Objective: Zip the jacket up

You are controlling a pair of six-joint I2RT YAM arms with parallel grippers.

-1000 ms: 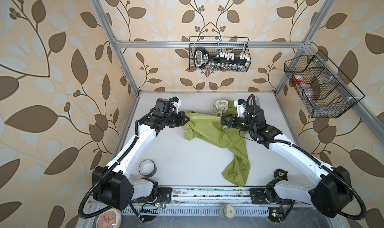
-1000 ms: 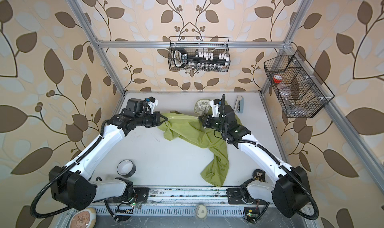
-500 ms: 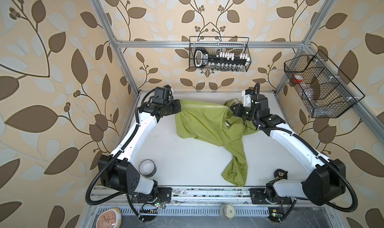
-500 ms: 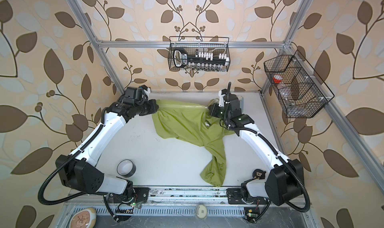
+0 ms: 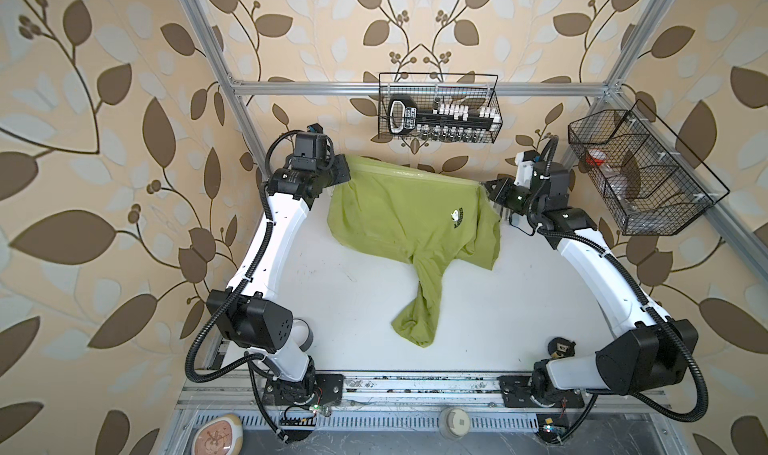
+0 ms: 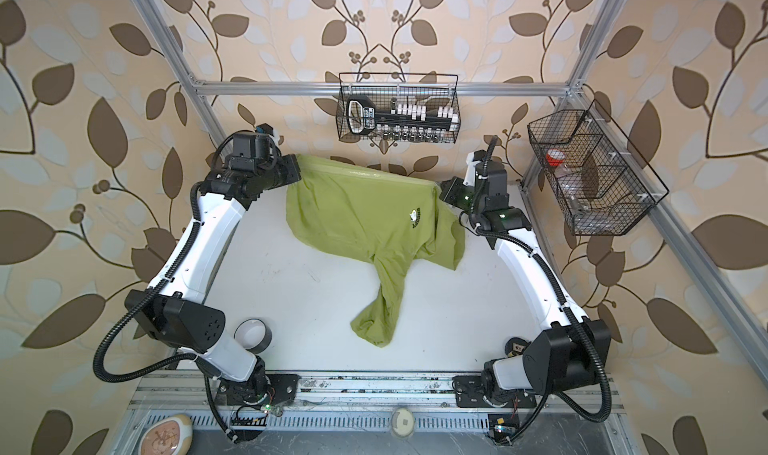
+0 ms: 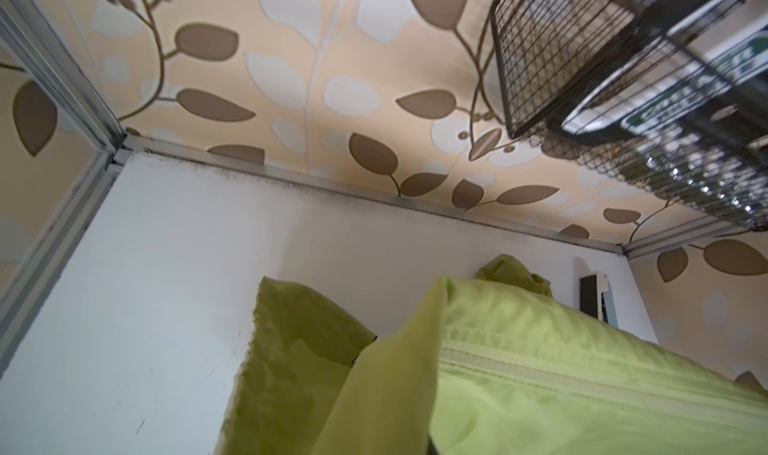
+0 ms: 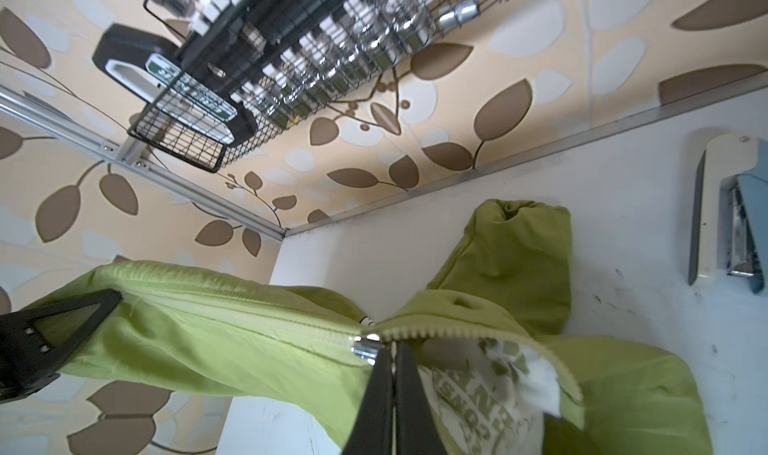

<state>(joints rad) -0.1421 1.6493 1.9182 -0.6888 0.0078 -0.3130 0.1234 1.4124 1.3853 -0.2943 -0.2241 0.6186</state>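
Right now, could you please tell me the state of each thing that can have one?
jacket: zipper edge stretched between both claws, one sleeve trailing on the table.
zipper: closed up to the slider, teeth apart beyond it.
left claw: shut on jacket.
right claw: shut on slider.

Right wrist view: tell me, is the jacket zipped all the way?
No, beyond the slider the jacket's teeth stand apart and bare the patterned lining.
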